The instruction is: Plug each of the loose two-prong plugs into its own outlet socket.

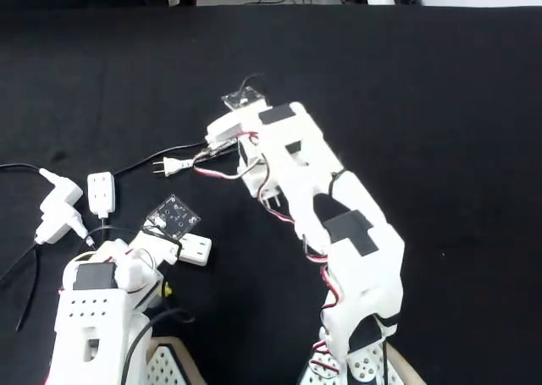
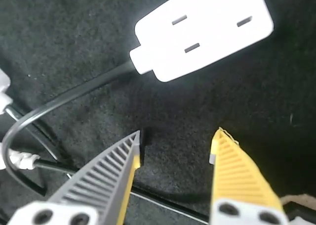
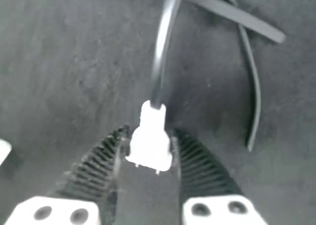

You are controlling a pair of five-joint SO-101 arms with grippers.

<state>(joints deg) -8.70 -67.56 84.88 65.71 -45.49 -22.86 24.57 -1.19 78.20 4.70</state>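
So I'm standing by the black cloth-covered table (image 1: 423, 106) watching these two white arms. The right gripper (image 3: 149, 136) has its two dark ribbed fingers (image 3: 98, 160) closed narrow on a small white two-prong plug (image 3: 150, 148). The plug sits right between the fingertips, touched on both sides, with its prongs pointing back toward the wrist and its black round cord (image 3: 165, 47) running straight out past the tips. Further out beyond those tips, two more black cables (image 3: 242, 24) cross each other on the cloth. The left gripper (image 2: 177, 136) is part open, with one grey ribbed finger (image 2: 106, 178) and one yellow ribbed finger (image 2: 237, 180), and only bare cloth in the gap. The flat white plastic outlet block (image 2: 202, 27) lies past both fingertips, clearly apart from them, slots facing up. Its thick black lead (image 2: 74, 94) comes off the end nearer the grey finger and curves away on that side. From above, a little plug with two bare metal prongs (image 1: 167, 167) lies on the cloth out beyond the right arm's tip. That's not the pinched one but another.
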